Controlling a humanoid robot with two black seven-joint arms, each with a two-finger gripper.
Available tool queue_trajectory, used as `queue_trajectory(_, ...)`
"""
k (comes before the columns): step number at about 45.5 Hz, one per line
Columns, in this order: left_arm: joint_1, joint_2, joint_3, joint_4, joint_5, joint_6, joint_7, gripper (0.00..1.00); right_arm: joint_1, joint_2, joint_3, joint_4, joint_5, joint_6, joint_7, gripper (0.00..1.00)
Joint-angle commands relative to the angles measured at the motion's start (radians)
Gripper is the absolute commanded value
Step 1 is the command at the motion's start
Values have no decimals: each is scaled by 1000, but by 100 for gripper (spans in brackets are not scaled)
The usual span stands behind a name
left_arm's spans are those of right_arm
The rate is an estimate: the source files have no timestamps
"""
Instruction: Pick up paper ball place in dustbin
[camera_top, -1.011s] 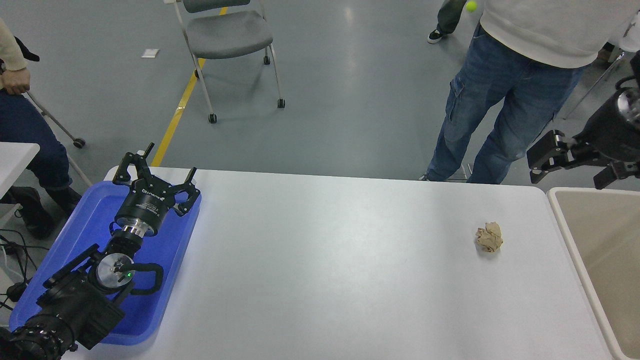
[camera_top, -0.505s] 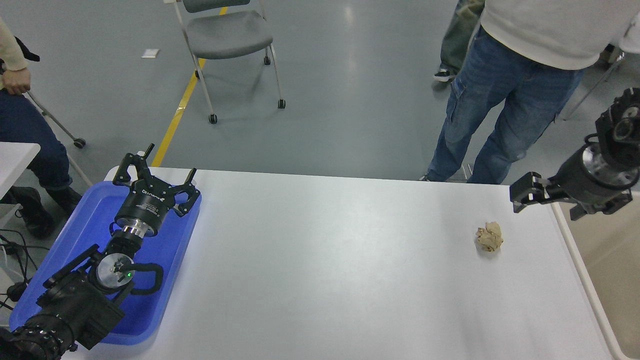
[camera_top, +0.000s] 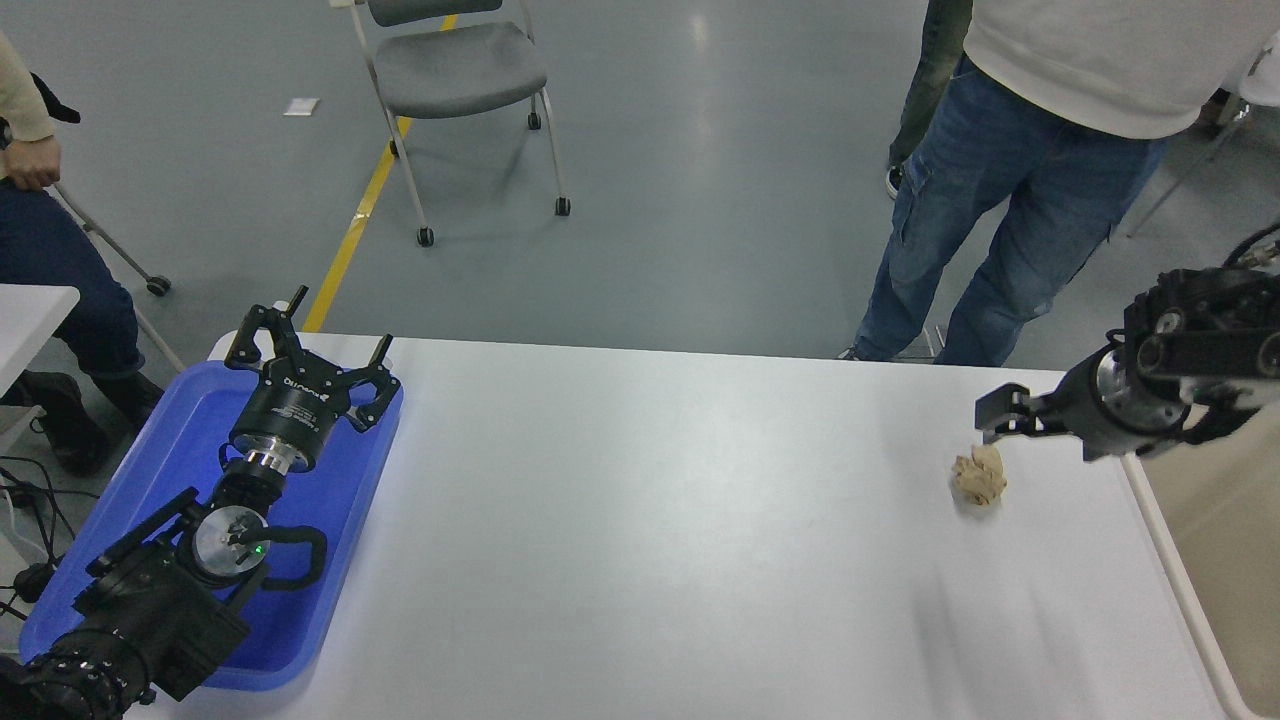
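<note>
Now hovering just above and behind the paper ball (camera_top: 980, 474): right end effector (camera_top: 1000, 418), reaching in from the right edge, fingers too foreshortened to tell whether apart or together. No visible contact with the ball. Sitting on the white desk (camera_top: 640, 520) near its right end, close to the far edge: that same tan, wrinkled wad, free of any grip. Just beyond the desk's right edge: beige dustbin (camera_top: 1165, 545), only its pale rim and a slice of the inside showing at the lower right. Parked at the lower left over the blue tray (camera_top: 150, 470): left end effector (camera_top: 308, 352), fingers spread apart, holding nothing. Standing past the far side of the desk: a person in blue jeans (camera_top: 985, 200) and a light top. Farther back on the grey floor: a grey chair on castors (camera_top: 455, 70) beside a yellow line, and another person seated at the left edge.
</note>
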Motion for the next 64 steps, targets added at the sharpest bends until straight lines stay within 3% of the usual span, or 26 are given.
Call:
queue_trajectory(1,0,0,0,0,0,0,1,100,-208,41,99,-184,-6,-83,1,100)
queue_trajectory(24,0,1,0,0,0,0,-1,100,-467,188,248,-542,-8,-96,0,100)
queue_trajectory(64,0,0,0,0,0,0,1,100,-572,274,256,-635,-8,-310,0,100)
